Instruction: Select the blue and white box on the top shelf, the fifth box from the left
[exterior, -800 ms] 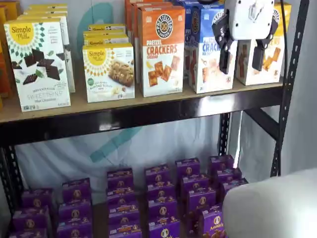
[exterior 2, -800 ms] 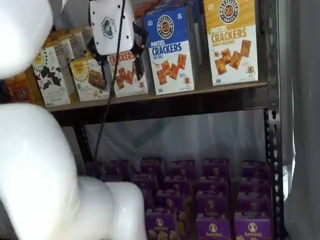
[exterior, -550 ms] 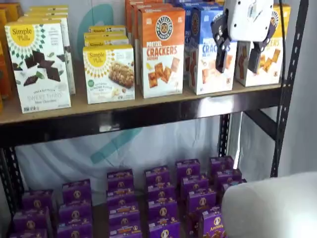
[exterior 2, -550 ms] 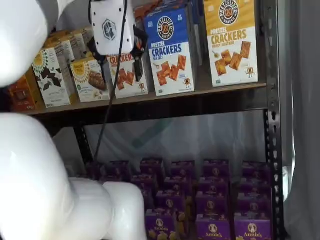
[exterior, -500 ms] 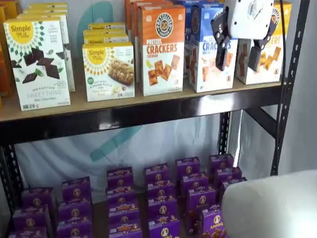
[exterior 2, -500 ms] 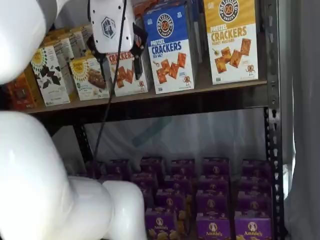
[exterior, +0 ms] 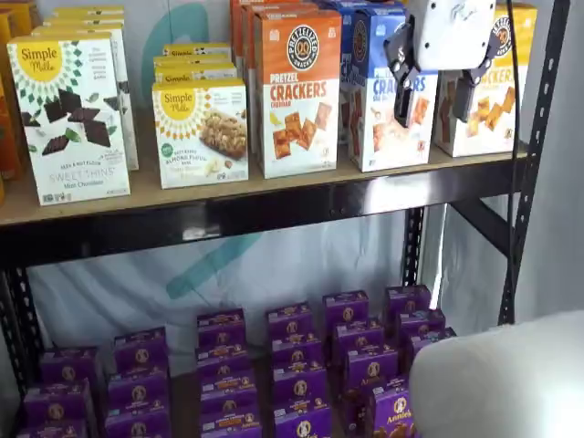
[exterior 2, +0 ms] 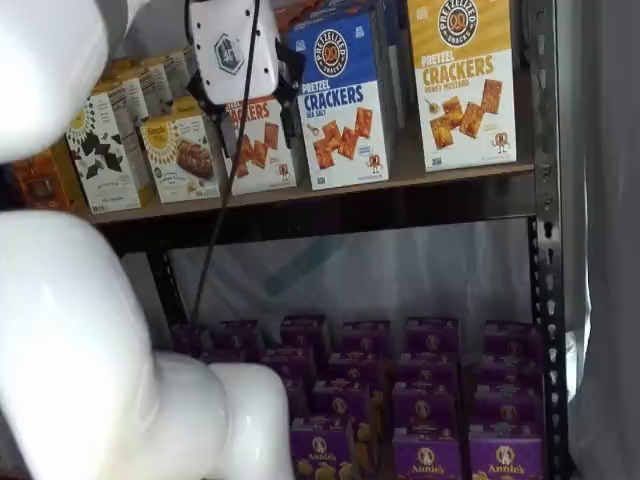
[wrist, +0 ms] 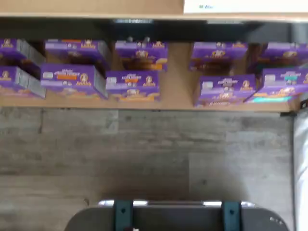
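Claw [exterior: 433, 93] hangs wide before the blue and white box [exterior 2: 343, 100] on the top shelf [exterior: 274, 205], nothing held

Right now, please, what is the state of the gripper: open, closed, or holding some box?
Gripper: open, holding nothing; a gap plainly shows between its two black fingers, in front of the blue and white box.

Grey wood-plank floor [wrist: 144, 159], white backdrop sheet [exterior: 274, 265].

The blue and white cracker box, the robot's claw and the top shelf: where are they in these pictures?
the blue and white box [exterior 2: 342, 100], a shelf view, front panel.
gripper [exterior: 431, 93], a shelf view, between its black fingers, open.
the top shelf [exterior: 274, 205], a shelf view, black front rail.
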`<move>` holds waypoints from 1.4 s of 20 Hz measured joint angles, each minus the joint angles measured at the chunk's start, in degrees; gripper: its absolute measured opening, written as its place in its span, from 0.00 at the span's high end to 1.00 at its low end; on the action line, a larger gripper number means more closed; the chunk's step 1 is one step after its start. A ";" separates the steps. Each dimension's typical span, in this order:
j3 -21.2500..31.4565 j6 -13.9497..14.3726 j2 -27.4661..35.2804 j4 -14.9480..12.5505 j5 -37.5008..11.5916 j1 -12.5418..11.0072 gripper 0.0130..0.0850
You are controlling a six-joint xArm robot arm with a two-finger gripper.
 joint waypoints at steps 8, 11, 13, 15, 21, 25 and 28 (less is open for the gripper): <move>-4.32 -3.69 6.71 -0.77 -8.34 -3.64 0.00; -6.60 -4.92 9.23 -0.79 -9.27 -4.89 0.00; -7.84 -5.52 10.61 -0.63 -9.44 -5.52 0.00; -9.14 -6.16 12.02 -0.30 -9.63 -6.20 0.00; -11.65 -7.73 14.71 1.40 -10.08 -7.97 0.00; -12.46 -8.07 15.55 1.95 -10.10 -8.37 0.00; -12.78 -8.06 15.83 2.07 -10.22 -8.36 0.00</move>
